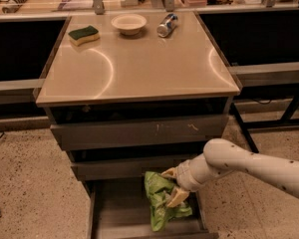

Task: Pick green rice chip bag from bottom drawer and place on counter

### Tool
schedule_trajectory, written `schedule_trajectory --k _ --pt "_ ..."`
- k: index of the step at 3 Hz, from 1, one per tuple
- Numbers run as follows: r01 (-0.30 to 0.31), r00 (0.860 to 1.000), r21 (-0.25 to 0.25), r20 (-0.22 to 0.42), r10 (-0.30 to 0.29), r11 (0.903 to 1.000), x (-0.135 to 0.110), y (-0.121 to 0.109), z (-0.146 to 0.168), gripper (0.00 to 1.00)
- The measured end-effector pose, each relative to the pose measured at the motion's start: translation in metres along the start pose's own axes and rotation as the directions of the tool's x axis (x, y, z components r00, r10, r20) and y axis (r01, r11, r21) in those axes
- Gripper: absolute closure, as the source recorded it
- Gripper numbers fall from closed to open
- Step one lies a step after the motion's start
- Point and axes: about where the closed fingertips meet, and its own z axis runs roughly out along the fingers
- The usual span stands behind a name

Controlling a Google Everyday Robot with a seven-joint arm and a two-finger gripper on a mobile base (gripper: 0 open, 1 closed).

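The green rice chip bag (160, 200) is a crumpled light-green foil bag hanging over the right side of the open bottom drawer (119, 217). My gripper (173, 185) reaches in from the right on a white arm and is shut on the bag's upper right edge, holding it a little above the drawer floor. The counter (139, 63) is the glossy beige top of the grey cabinet, above the drawers.
On the counter's far edge lie a green-topped yellow sponge (83, 34), a pale bowl (128, 23) and a metal can (167, 25) on its side. The two upper drawers (139, 131) are pulled out slightly. A black table leg (294, 103) stands at the right.
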Motion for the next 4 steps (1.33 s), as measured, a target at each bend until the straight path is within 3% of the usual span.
schedule_trajectory --k 1,2,3,4 --pt "-0.018 0.999 0.018 -0.051 0.019 0.9997 -0.055 0.008 -0.06 1.0" --pt "-0.004 0.994 0.089 -0.111 0.014 0.996 -0.111 0.001 -0.13 1.0" --pt "0.075 0.983 0.211 -0.182 -0.037 0.9746 -0.18 -0.016 -0.217 1.0" --pt "0.209 0.956 0.349 -0.268 -0.117 0.9134 -0.257 -0.028 -0.307 1.0"
